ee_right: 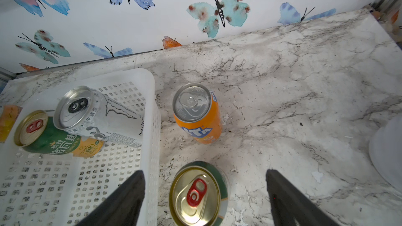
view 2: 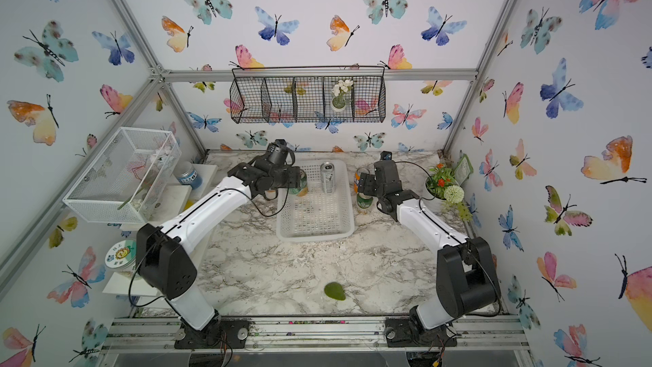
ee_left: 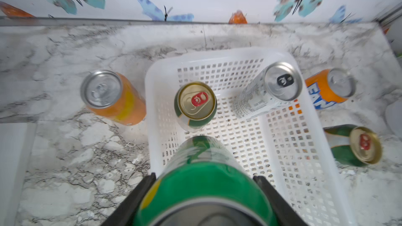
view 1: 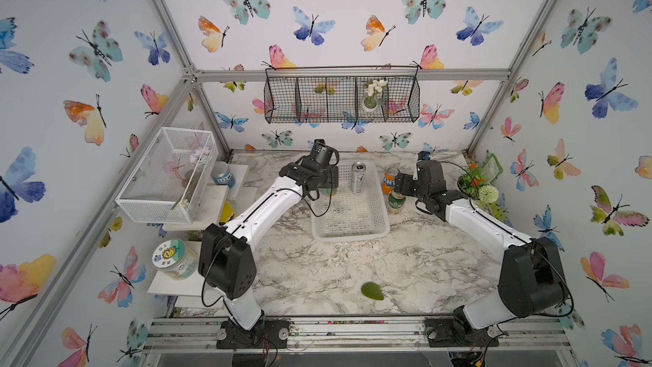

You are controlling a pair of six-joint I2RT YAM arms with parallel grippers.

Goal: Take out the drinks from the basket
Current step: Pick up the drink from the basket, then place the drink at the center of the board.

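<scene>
left gripper [ee_left: 204, 180] is clamped on the bright green can [ee_left: 200, 157] over the basket [ee_left: 217, 53]; right gripper [ee_right: 204, 175] gapes wide, empty; a careless lift may knock over the gold-top can [ee_left: 195, 105] just beside it

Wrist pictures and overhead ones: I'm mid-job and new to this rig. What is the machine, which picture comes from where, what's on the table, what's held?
These are two robot arms, a left arm and a right arm, mounted at the front of a marble table. The two wide pictures come from two cameras overhead; each close picture comes from a camera on an arm's wrist, looking past its tool. The left tool is shut on a bright green can by the white basket rim. A gold-topped can and a silver can stand in the basket. Outside it on the table stand an orange can, a Fanta can and a second gold-topped can. The right tool is open above that last can, holding nothing.
</scene>
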